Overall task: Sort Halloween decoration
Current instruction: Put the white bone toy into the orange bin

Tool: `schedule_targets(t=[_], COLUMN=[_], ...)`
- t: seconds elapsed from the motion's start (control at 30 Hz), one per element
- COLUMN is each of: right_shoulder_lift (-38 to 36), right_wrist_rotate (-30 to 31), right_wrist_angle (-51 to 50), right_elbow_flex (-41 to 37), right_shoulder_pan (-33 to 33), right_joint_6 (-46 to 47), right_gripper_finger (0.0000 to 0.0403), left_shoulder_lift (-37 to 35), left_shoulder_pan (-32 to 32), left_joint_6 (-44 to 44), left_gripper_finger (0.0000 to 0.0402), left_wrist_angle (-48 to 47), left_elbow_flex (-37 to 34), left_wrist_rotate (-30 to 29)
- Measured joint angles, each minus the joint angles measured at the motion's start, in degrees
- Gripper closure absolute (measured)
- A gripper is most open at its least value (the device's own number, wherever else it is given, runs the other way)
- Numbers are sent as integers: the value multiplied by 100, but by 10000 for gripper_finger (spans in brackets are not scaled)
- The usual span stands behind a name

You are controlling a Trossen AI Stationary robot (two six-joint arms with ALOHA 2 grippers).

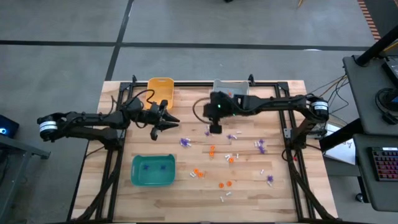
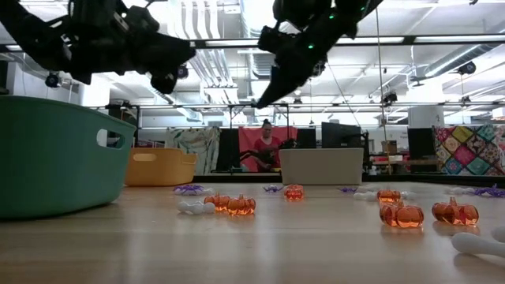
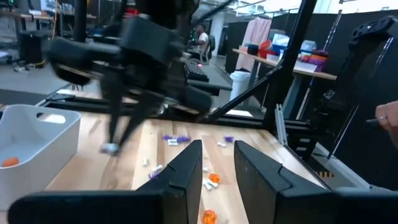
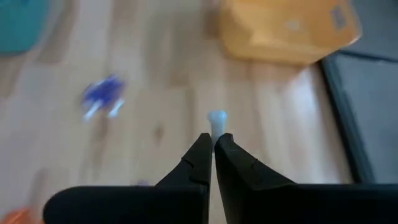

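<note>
Landmark: the grey bin [image 1: 231, 87] at the table's far edge; all places below are given from it.
Right gripper [image 1: 215, 129]: raised above the table, just in front of the grey bin and a little toward the yellow bin [image 1: 161, 88]. Its fingers are pinched tight on a small white trinket [image 4: 216, 119], which sticks out past the tips.
Why held so: judging from the pinch and the height, the piece is being carried clear of the loose trinkets toward a bin. Which bin takes white I cannot tell; the grey bin shows one orange piece [image 3: 9, 162] inside in the left wrist view.
Left gripper [image 1: 169, 121]: in the air beside the yellow bin, well to the left of the grey bin. Its fingers [image 3: 186, 171] stand a narrow gap apart with nothing between them.
Why placed so: it looks to be waiting off to the side, leaving the middle free for the right arm.
Trinkets left: purple spiky ones [image 1: 185, 142], orange pumpkins [image 2: 241, 206] and small white ones [image 1: 229, 157] lie scattered on the table [image 1: 292, 186] in front of the grey bin, out to the near edge.
Teal bin [image 1: 152, 170]: near the front, far from the grey bin, on the left arm's side; a couple of purple pieces lie inside.
Progress: judged early, since most trinkets are unsorted.
</note>
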Motion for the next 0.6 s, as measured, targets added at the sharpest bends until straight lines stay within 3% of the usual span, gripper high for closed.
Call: schedule_targets(t=[0.6], right_shoulder_lift=[2082], right_wrist_rotate=[-638], right_wrist_angle=[309], right_elbow_flex=[2379], right_shoulder_pan=[-950], right_joint_6=[-838], right_gripper_finger=[394], left_shoulder_lift=[-1537], left_shoulder_pan=[46], left_joint_6=[61], left_gripper_finger=[326], left_wrist_angle=[-487], left_elbow_flex=[-151], left_wrist_rotate=[-39])
